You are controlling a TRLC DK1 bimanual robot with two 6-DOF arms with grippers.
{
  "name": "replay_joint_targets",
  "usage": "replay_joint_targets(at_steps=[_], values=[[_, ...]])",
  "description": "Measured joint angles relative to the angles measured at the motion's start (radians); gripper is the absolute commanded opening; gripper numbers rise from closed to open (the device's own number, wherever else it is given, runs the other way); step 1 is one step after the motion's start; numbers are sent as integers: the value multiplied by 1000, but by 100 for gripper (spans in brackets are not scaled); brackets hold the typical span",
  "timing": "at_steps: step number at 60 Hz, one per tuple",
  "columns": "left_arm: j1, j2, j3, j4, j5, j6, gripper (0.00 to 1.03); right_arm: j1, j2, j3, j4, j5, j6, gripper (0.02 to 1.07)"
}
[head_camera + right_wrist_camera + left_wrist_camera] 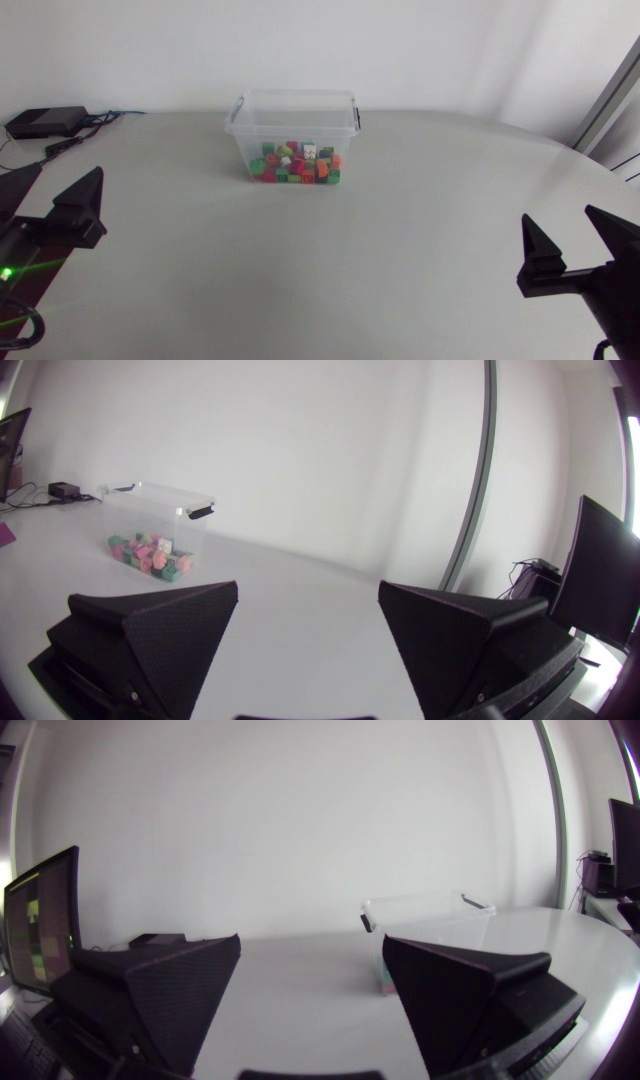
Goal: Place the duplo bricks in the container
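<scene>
A clear plastic container (pixel 292 135) with dark handle clips stands at the back middle of the table, and several coloured duplo bricks (pixel 300 164) lie in its bottom. My left gripper (pixel 50 190) moves high above the table's left side, open and empty, far from the container. My right gripper (pixel 570 235) moves slowly above the right side, also open with nothing between its fingers. In the left wrist view the container (pixel 425 920) sits ahead of the open gripper (pixel 312 982). The right wrist view has the container (pixel 155 520) with its bricks (pixel 152 554) ahead, beyond the open gripper (pixel 308 628).
A black box (pixel 45 122) with cables lies at the table's back left corner. The white tabletop (pixel 320 260) stretches bare between the two grippers and in front of the container.
</scene>
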Motion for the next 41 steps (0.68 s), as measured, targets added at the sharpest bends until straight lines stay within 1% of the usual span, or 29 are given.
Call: replay_joint_targets(at_steps=[29, 41], values=[[0, -272, -253, -48, 25, -80, 99, -22, 0, -114, 118, -55, 164, 103], [0, -294, -277, -53, 26, -88, 98, -25, 0, -120, 123, -57, 183, 103]])
